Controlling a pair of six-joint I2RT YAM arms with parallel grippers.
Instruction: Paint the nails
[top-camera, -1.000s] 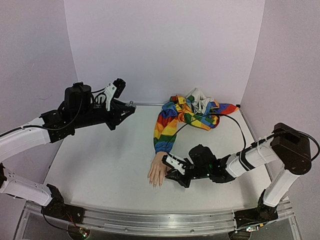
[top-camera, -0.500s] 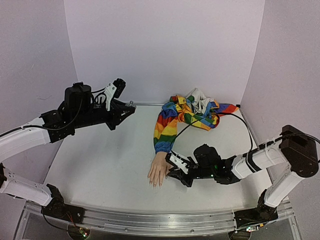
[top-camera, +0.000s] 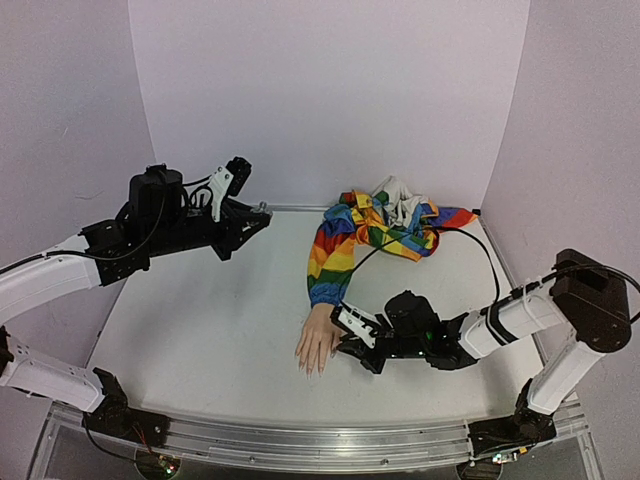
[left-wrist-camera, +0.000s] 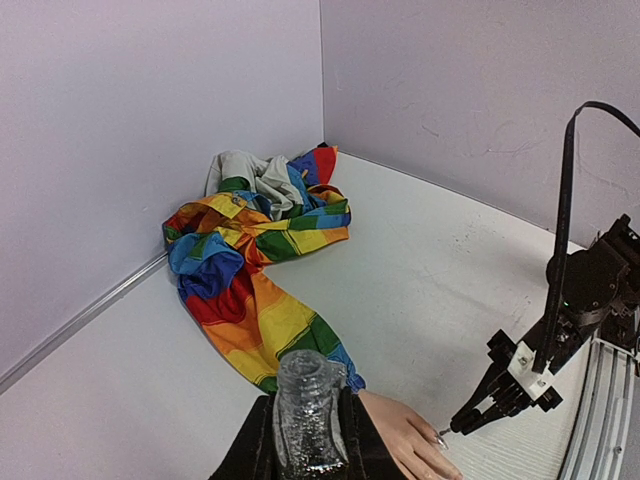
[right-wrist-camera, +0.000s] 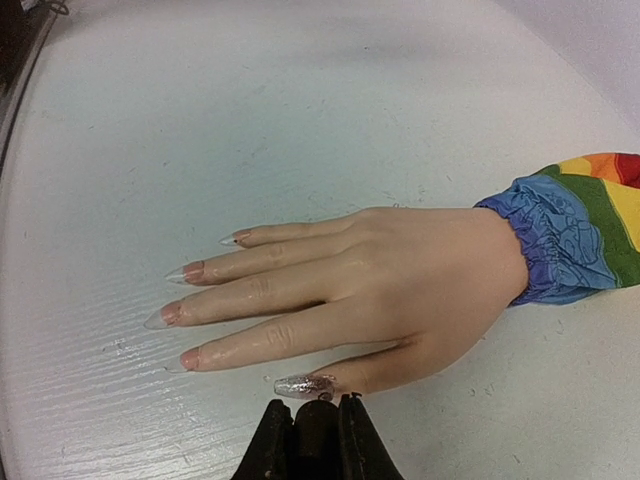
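The mannequin hand (top-camera: 316, 345) lies palm down on the white table, with the rainbow sleeve (top-camera: 335, 255) running back from its wrist. In the right wrist view the thumb nail (right-wrist-camera: 303, 384) is coated in silver glitter; the other nails (right-wrist-camera: 168, 316) are long, clear and bare. My right gripper (right-wrist-camera: 312, 412) is shut on a black brush cap (right-wrist-camera: 318, 432), its tip at the thumb nail. It also shows in the top view (top-camera: 348, 346) beside the hand. My left gripper (left-wrist-camera: 308, 445) is shut on an open clear glitter bottle (left-wrist-camera: 308, 405), held high at the back left (top-camera: 255, 218).
The rest of the rainbow garment (top-camera: 400, 222) is bunched in the back right corner. Lilac walls close the table on three sides. A black cable (top-camera: 470, 240) runs from the right arm over the table. The metal rail (top-camera: 300, 440) runs along the near edge.
My right arm's elbow shifted slightly right and back, while its gripper stayed at the thumb. The left arm and bottle have not moved.
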